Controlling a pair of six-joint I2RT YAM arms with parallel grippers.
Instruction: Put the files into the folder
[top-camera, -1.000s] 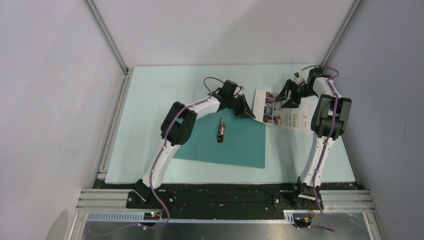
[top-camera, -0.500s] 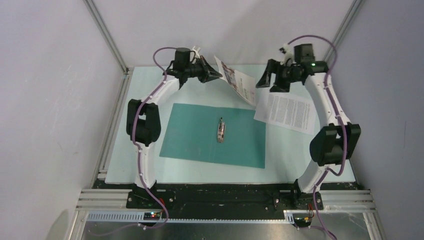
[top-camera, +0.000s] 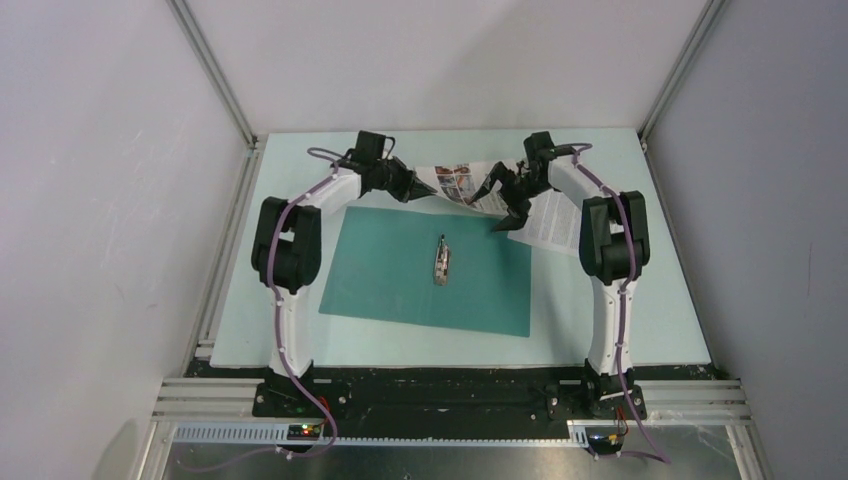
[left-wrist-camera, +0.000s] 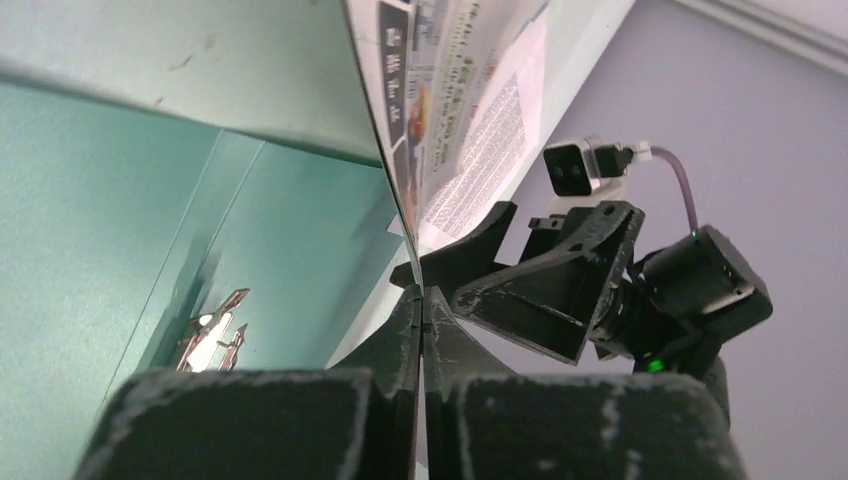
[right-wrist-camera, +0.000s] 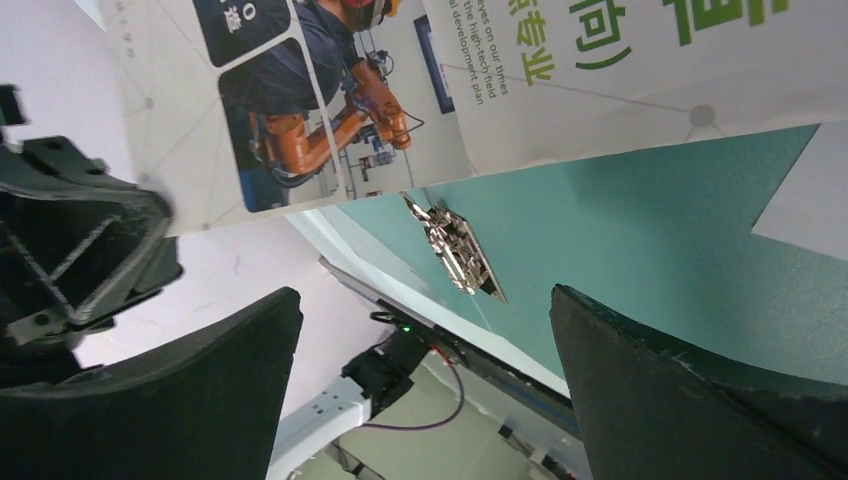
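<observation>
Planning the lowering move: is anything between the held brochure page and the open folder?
Nothing visible does. The brochure page, pinched by the left gripper, hangs near the far edge of the folder; the folder's own clip sits at its middle. The right gripper, open, flanks the sheet.

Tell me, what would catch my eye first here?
A colourful brochure page hangs in the air over the far side of the table, pinched at one edge by the left gripper, with the right gripper open at its other end. Below lies a flat teal folder with a metal clip at its middle.
</observation>
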